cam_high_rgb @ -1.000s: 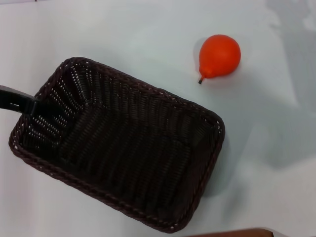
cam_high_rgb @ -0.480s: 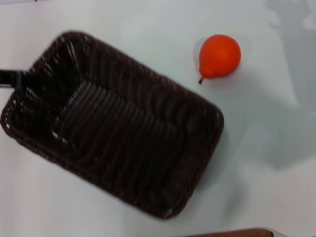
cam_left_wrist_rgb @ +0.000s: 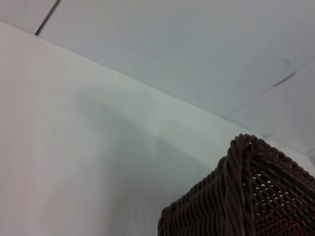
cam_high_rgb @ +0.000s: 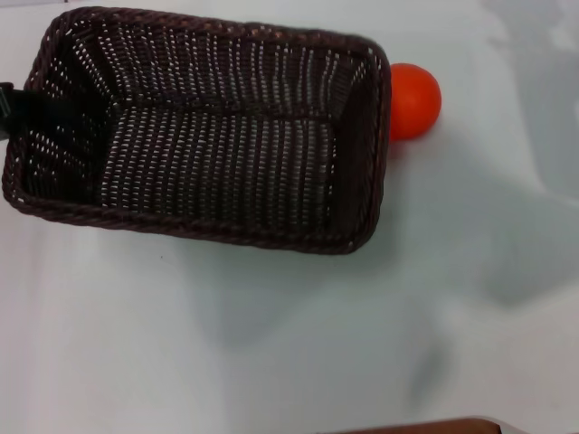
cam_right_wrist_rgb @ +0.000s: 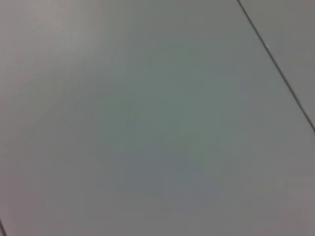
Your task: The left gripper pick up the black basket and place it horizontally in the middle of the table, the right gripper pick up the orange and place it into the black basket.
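Black basket [cam_high_rgb: 217, 136] swung level, long axis left-right, orange [cam_high_rgb: 414, 99] at its right end

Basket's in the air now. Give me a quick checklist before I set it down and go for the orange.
1. Left pincer on the black basket: ok, it sits at the basket's left end wall.
2. Basket horizontal: ok, long side runs left to right.
3. Basket clear of the table: ok, its shadow lies apart from it.
4. Orange clear of the basket: not ok, the right end overlaps it.
5. Basket interior: ok, nothing inside.
6. Right pincer ready: cannot tell, not in view.
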You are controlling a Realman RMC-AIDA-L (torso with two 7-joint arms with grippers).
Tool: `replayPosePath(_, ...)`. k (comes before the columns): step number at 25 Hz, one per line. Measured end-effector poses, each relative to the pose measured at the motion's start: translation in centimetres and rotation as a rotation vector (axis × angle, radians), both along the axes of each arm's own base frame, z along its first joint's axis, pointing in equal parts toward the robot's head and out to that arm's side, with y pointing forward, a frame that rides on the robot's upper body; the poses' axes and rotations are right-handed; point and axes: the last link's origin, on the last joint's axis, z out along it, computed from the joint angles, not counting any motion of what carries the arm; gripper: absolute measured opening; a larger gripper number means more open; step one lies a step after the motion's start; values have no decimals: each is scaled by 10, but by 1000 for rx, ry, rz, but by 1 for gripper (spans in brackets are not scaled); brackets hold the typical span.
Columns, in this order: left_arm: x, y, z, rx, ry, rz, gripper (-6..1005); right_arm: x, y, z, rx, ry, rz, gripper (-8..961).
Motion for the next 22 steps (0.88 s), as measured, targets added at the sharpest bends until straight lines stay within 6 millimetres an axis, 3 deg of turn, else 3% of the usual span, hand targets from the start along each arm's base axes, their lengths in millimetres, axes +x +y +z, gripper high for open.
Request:
replayPosePath(9,-25,-1,-31,12,-62,121,175,0,1,-1,-10,2,-1,834)
replayPosePath(15,-28,0,-40,9,-83,140,181,-1,2,-4,-20,2,-4,837)
replayPosePath(18,-27,-2,-40,3,-96,139,360,-1,2,-4,-21,2,-4,839)
replayPosePath(22,-27,-8,-42,-24,-114,137,432,0,2,-4,-23,1,-7,842)
